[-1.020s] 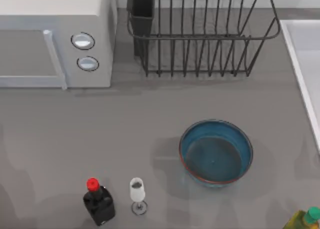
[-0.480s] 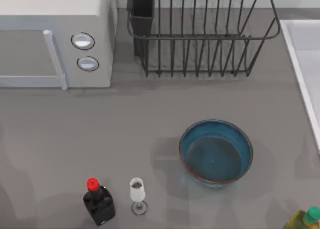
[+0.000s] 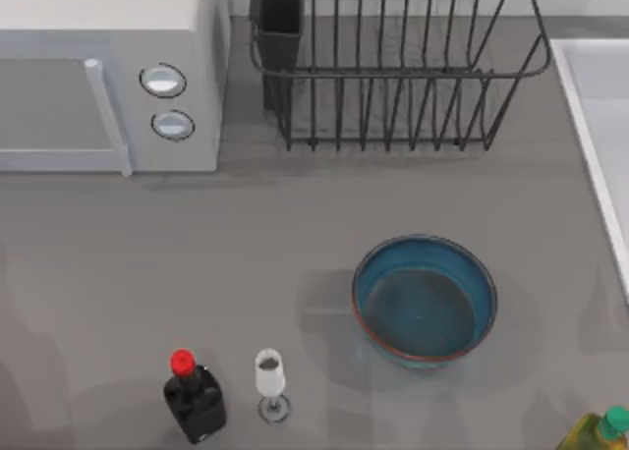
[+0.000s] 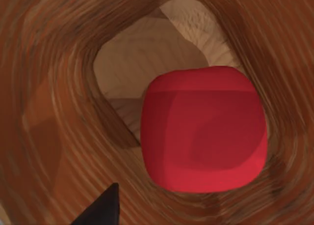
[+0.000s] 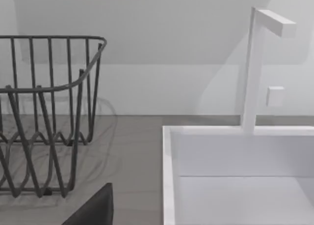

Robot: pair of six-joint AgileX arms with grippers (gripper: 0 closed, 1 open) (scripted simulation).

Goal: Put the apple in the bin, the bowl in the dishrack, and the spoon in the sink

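Landmark: bowl (image 3: 425,300), blue with a reddish-brown rim, upright on the grey bench (image 3: 246,244), nothing in it.
Dishrack (image 3: 393,67): behind the bowl at the back of the bench, black wire, dark utensil cup (image 3: 280,23) at its left corner; no dishes seen in it.
Sink (image 3: 600,126): right of the bowl and further back, at the bench's right edge; the right wrist view shows its pale rim (image 5: 169,176) beside the rack's end (image 5: 49,112), with a white tap (image 5: 257,63) rising behind.
Apple (image 4: 203,129): red, seen from the left wrist camera lying inside a brown wood-grain hollow, the bin (image 4: 54,112).
Left jaws: a dark tip pokes in above the bin; cannot tell how far open, nor any hold.
Right jaws: a dark tip near the sink; cannot tell how far open.
Microwave (image 3: 108,77): left of the dishrack, well back-left of the bowl.
Black bottle (image 3: 194,396), red cap: front-left of the bowl.
Wine glass (image 3: 270,381): just right of the bottle.
Yellow-green bottle (image 3: 598,432): front-right of the bowl.
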